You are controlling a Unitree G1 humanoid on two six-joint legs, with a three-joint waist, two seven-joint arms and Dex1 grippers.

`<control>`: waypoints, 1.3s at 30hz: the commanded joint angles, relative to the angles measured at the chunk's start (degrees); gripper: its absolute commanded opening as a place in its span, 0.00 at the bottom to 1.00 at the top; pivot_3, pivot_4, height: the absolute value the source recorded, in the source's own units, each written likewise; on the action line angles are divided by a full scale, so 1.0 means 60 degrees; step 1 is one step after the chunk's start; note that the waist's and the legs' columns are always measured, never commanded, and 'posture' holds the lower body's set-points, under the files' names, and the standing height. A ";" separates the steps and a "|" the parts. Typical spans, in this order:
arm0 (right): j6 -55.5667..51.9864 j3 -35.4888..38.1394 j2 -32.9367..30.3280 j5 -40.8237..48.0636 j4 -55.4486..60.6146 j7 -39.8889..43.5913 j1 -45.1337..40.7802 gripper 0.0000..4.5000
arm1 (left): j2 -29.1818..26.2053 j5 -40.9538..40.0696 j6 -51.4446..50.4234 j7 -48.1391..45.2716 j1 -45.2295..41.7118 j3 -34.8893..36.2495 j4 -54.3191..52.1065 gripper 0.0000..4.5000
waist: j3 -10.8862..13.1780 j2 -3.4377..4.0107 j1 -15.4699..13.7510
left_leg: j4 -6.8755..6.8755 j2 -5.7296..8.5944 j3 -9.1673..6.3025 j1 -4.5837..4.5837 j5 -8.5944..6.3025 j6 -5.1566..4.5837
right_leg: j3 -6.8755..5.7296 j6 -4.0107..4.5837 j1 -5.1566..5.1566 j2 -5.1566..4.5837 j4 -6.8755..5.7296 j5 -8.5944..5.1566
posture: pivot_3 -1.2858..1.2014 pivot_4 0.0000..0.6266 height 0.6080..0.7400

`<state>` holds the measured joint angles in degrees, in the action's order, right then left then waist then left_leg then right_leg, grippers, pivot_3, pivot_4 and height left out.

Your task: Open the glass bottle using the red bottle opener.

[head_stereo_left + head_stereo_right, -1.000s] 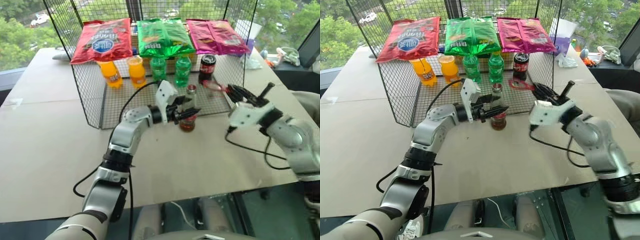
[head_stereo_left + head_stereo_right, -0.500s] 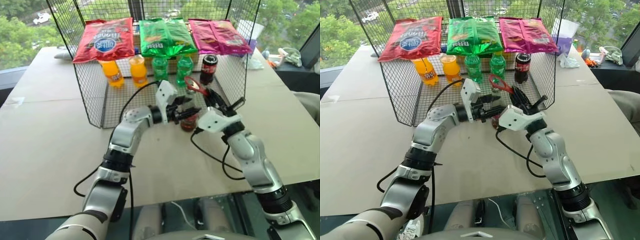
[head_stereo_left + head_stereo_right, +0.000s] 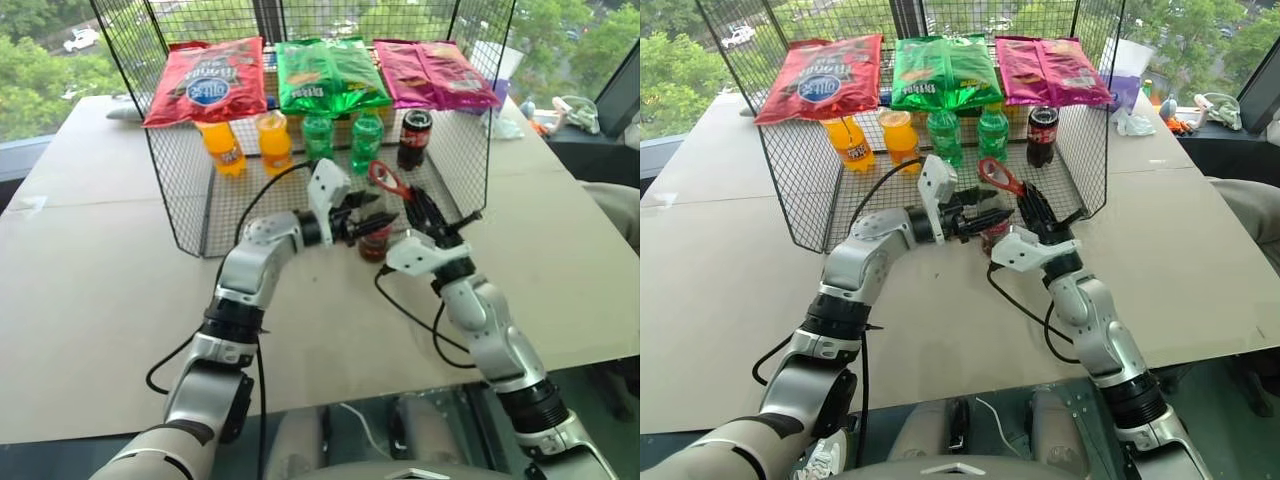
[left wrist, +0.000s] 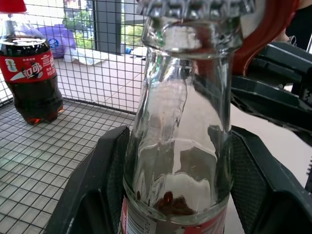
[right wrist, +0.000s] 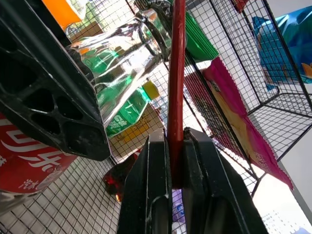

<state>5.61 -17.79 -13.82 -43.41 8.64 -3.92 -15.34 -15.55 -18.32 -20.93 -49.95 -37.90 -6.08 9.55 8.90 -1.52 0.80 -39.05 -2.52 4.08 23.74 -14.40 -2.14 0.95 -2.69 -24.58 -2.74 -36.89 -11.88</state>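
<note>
Step in hand: seating the flat red ring-headed bottle opener (image 3: 1000,176), pinched in the right gripper (image 5: 171,161), beside the cap of the slim clear glass cola bottle (image 4: 183,122), which stands at the wire rack's edge, clamped by the left gripper (image 4: 170,185). The ring probably isn't hooked yet; next, catch the rim and lever upward.

Counter (image 3: 90,290): wide, pale beige top, seam running across on the left side.
Rack: black wire mesh rack (image 3: 190,190) on counter, open toward the front, mesh floor + sides.
Windows: glass behind the rack, full daylight.
Outside: green trees (image 3: 30,60) below, white car (image 3: 78,38) top left.
Right side: dark ledge (image 3: 590,150) w/ small clutter, pale cloth (image 3: 578,108) on it.
Light: bright, natural, no harsh shadows.
</note>
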 commanded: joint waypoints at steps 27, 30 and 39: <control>0.0210 0.1232 -0.4870 0.1233 0.1714 0.5440 -0.1402 0.00 | 0.0040 0.0168 0.0507 -0.0337 -0.0370 -0.0269 0.0083 0.51 | -0.0015 -0.0003 -0.0278 | -0.0011 0.0009 -0.0014 0.0006 -0.0004 -0.0007 | -0.0012 0.0011 0.0019 -0.0004 0.0012 -0.0008 | 0.52 0.24 1.00; 0.0229 0.1429 -0.5208 0.1457 0.1688 0.5713 -0.1467 0.00 | 0.0023 0.0173 0.0564 -0.0408 -0.0372 -0.0313 0.0146 0.51 | -0.0012 -0.0009 -0.0256 | -0.0011 0.0009 -0.0013 0.0005 -0.0004 -0.0007 | -0.0011 0.0011 0.0019 -0.0003 0.0012 -0.0008 | 0.52 0.24 1.00; 0.0004 0.1872 -0.5250 0.2113 0.1817 0.5878 -0.1771 0.00 | -0.0004 0.0223 0.0713 -0.0562 -0.0560 -0.0381 0.0422 0.51 | -0.0011 -0.0007 -0.0235 | -0.0007 0.0006 -0.0008 0.0006 -0.0005 -0.0007 | -0.0008 0.0011 0.0015 -0.0001 0.0014 -0.0009 | 0.52 0.24 1.00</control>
<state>7.65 -9.20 -44.94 -31.90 20.29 29.39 -25.65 -14.87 -16.72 -17.80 -52.81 -40.31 -9.77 12.25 8.84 -1.56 -0.61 -39.09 -2.49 4.03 23.78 -14.43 -2.18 0.91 -2.63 -24.49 -2.75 -36.81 -11.93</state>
